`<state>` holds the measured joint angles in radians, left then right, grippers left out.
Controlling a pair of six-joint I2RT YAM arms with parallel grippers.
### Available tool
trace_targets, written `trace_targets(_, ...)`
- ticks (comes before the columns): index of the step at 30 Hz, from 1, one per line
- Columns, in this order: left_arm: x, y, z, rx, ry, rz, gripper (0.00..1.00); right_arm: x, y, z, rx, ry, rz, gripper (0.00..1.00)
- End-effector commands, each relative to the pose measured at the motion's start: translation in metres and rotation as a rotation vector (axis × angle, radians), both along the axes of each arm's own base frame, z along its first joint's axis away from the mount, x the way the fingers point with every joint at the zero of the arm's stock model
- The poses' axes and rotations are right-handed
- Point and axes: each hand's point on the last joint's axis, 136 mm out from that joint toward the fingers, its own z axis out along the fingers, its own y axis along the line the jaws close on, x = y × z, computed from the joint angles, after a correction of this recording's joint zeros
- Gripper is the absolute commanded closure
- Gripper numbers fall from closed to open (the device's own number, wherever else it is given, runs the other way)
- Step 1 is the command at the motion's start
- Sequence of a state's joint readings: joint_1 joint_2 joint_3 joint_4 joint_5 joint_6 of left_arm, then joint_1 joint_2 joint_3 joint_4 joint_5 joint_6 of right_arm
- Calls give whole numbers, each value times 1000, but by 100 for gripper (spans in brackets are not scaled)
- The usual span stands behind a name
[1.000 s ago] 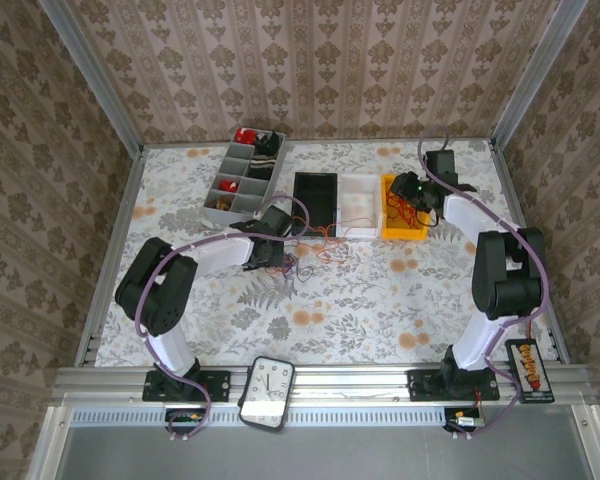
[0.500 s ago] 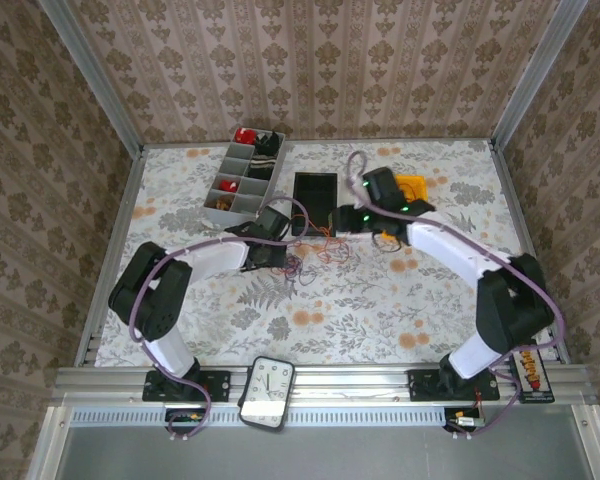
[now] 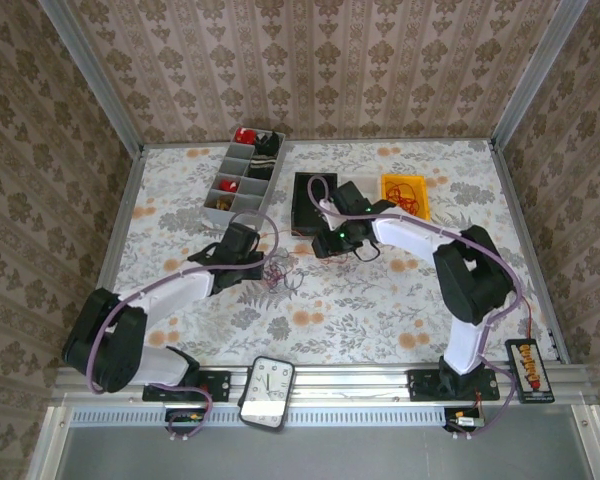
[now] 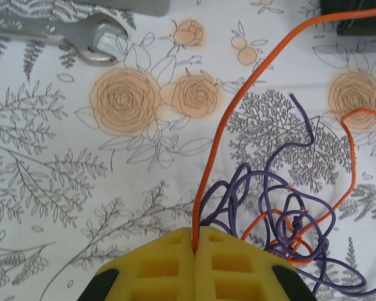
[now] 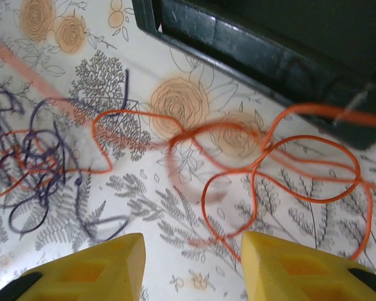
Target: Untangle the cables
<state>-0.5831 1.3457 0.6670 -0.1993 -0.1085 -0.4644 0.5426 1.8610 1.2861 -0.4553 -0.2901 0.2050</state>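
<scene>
Near the middle of the surface [image 3: 380,300], just in front of the black tray [image 3: 302,205], the cables [image 3: 280,275] lie in a loose orange and purple tangle. The left tool [image 4: 195,248] is pinched tight on an orange cable [image 4: 238,94] that leads up from the tangle. The right tool [image 5: 193,248] hangs half-wide over orange loops, holding nothing

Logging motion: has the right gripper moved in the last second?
Yes. The right gripper went leftward, from above the orange bin to beside the black bin.
</scene>
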Motion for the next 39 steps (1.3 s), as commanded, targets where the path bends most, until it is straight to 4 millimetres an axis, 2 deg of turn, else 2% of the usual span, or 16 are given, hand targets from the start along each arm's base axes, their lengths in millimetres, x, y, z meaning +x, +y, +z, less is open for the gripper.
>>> trace_targets(1,5,0,6,-34,-32,25,100,-4,-1,-24,-115,24,59,54)
trace_targets(3,7,-2,7,-37,-31,28,100,-11,-8,-38,-196,58,80,54)
trace_targets(10,16,-8,8,-43,-30,21,100,-25,-17,-64,-374,67,151,55)
trace_targets(12,18,-9,8,-39,-30,21,100,-24,-22,-65,-414,49,150,67)
trace_targets(14,20,-9,9,-40,-33,25,100,-19,-28,-59,-436,11,131,86)
trace_targets(16,22,-8,9,-44,-34,39,100,-13,-31,-48,-422,-36,106,95)
trace_targets(19,25,-2,7,-49,-27,85,100,3,-40,-9,-319,-124,-16,99)
trace_targets(22,28,8,1,-39,-7,146,100,24,-64,49,-186,-244,-193,99)
trace_targets(24,28,19,-5,-17,20,208,100,34,-94,89,-116,-335,-335,98)
trace_targets(28,26,37,-16,13,66,308,100,36,-163,144,-71,-471,-587,98)
trace_targets(30,26,44,-20,17,84,347,100,32,-195,166,-73,-532,-694,98)
trace_targets(33,25,50,-24,22,101,393,100,23,-228,192,-78,-610,-798,98)
trace_targets(39,17,67,-33,62,143,497,100,1,-286,226,-121,-715,-1053,98)
